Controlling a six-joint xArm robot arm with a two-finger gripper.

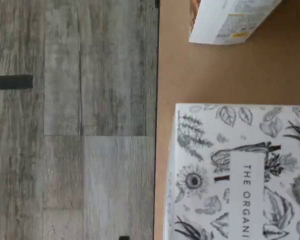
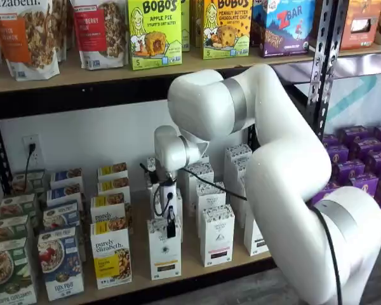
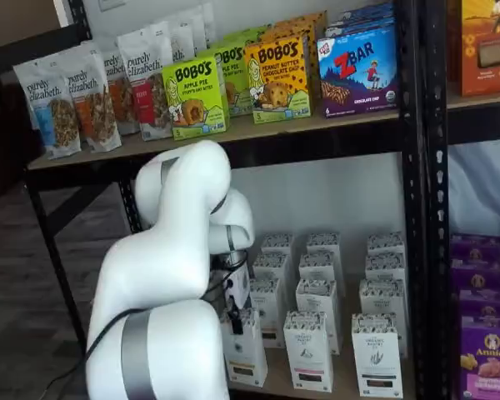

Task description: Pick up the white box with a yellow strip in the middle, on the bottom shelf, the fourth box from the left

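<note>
The white box (image 2: 164, 251) stands upright at the front of the bottom shelf (image 2: 190, 268), its yellow strip low on the front. It also shows in the other shelf view (image 3: 244, 348). My gripper (image 2: 170, 234) hangs straight down over its top. One black finger (image 2: 170, 225) lies in front of the box's upper front face, and the other is hidden behind. The jaws stand wide, not closed on the carton. In the wrist view the box's leaf-patterned top (image 1: 240, 175) sits on the tan board (image 1: 215, 70), close under the camera.
White cartons with pink strips (image 2: 216, 236) stand right beside the box, in rows going back. A purely elizabeth box (image 2: 110, 254) is on its other side. My own white arm (image 2: 286, 165) fills the space in front. Grey plank floor (image 1: 70, 125) lies beyond the shelf's edge.
</note>
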